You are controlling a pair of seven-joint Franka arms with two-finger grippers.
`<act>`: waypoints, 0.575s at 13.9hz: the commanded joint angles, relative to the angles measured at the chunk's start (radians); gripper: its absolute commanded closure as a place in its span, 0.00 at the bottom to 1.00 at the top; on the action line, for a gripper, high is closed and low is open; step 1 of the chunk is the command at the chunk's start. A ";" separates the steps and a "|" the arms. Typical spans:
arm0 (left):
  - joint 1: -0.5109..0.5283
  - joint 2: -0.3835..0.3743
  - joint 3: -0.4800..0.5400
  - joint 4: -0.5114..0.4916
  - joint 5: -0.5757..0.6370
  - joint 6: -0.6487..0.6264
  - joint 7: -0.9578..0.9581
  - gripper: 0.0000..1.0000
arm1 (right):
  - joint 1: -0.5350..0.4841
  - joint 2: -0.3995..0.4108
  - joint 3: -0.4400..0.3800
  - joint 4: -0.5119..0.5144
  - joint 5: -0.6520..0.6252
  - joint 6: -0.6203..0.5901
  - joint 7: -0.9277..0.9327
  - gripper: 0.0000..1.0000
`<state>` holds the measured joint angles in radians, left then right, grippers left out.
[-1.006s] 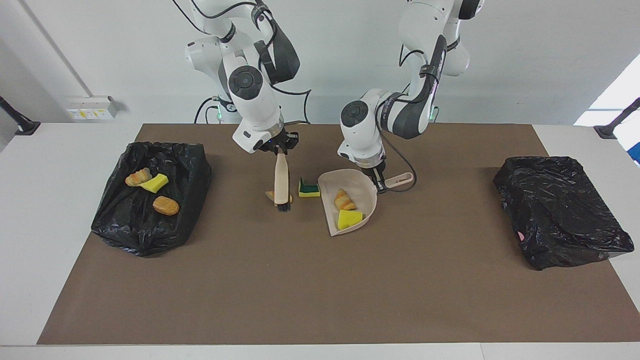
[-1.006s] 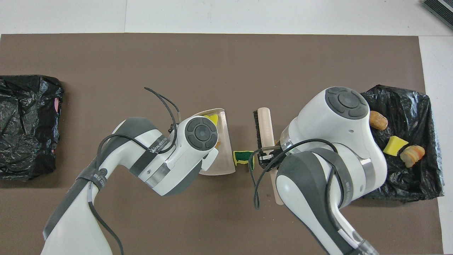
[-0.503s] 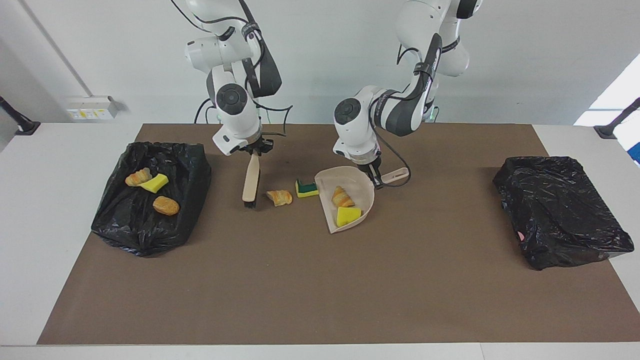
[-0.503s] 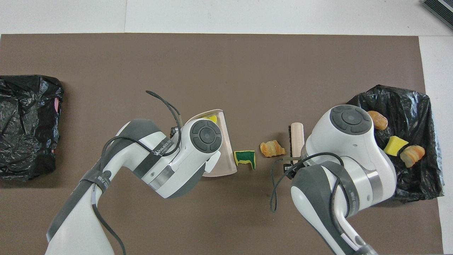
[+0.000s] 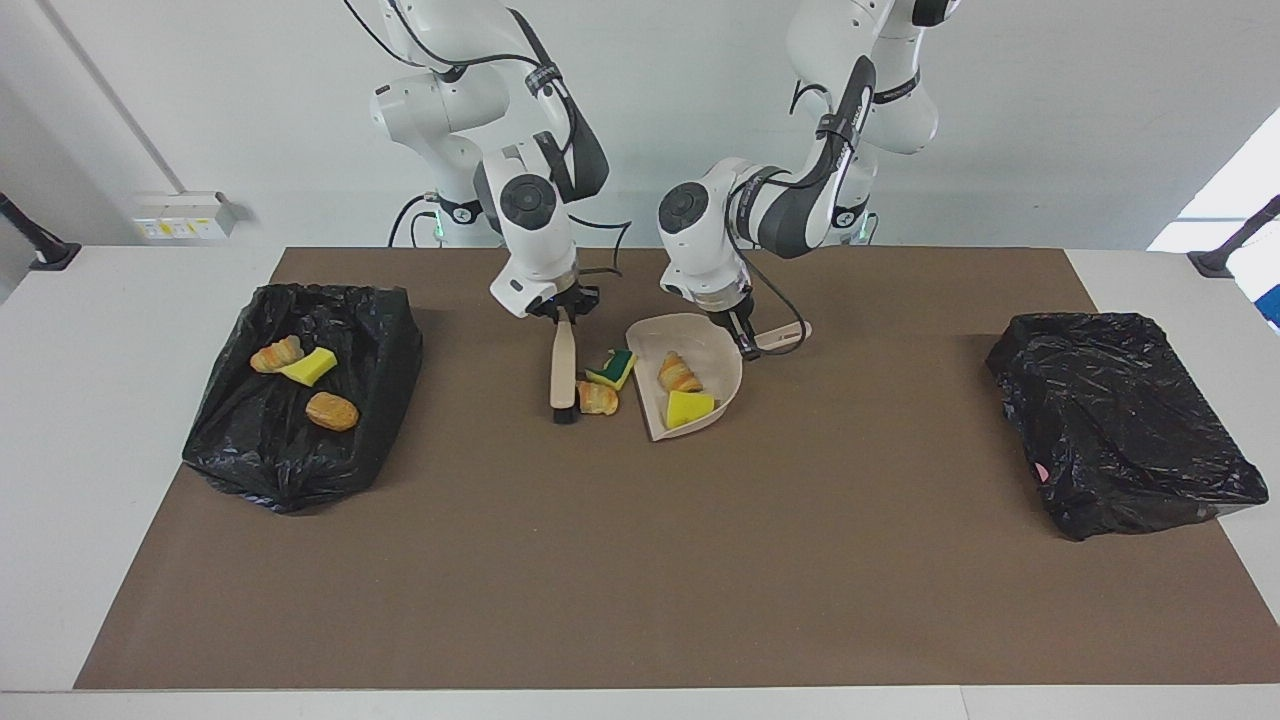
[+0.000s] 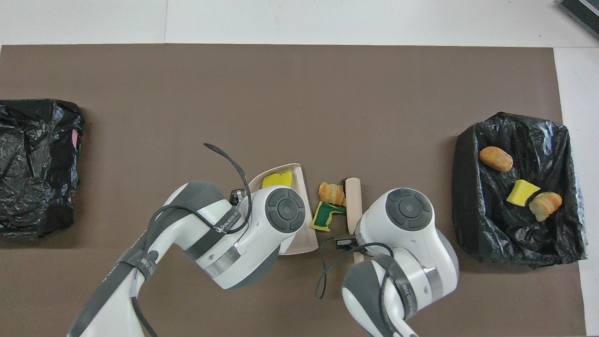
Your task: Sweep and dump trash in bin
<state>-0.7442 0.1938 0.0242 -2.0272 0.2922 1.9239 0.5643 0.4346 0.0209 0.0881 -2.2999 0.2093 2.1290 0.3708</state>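
Note:
My right gripper is shut on the handle of the beige brush, whose black bristles rest on the mat. An orange striped croissant piece and a green-and-yellow sponge lie between the brush and the mouth of the beige dustpan. The sponge touches the dustpan's lip. The dustpan holds a croissant and a yellow sponge. My left gripper is shut on the dustpan's handle. In the overhead view the loose croissant piece touches the brush.
A black-lined bin toward the right arm's end holds a croissant, a yellow sponge and a bread piece. A second black-lined bin stands toward the left arm's end. Brown mat covers the table.
The brush swung out toward the right arm's bin, then swept back, pushing the croissant piece and the green sponge up to the dustpan's mouth. The dustpan shifted slightly nearer to the robots.

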 commanded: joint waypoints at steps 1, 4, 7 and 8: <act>-0.009 -0.039 0.013 -0.061 0.019 0.001 -0.017 1.00 | 0.058 0.028 0.002 0.022 0.175 0.052 -0.041 1.00; -0.011 -0.039 0.013 -0.059 0.019 -0.005 -0.020 1.00 | 0.069 0.054 0.002 0.069 0.372 0.046 -0.160 1.00; -0.012 -0.036 0.014 -0.048 0.022 -0.031 -0.026 1.00 | 0.058 0.057 0.002 0.085 0.381 0.025 -0.176 1.00; -0.012 -0.036 0.014 -0.048 0.025 -0.034 -0.029 1.00 | 0.058 0.057 0.002 0.095 0.410 0.008 -0.178 1.00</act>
<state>-0.7440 0.1804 0.0294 -2.0444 0.2947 1.9138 0.5510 0.5032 0.0504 0.0852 -2.2442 0.5637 2.1667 0.2425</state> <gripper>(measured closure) 0.665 0.749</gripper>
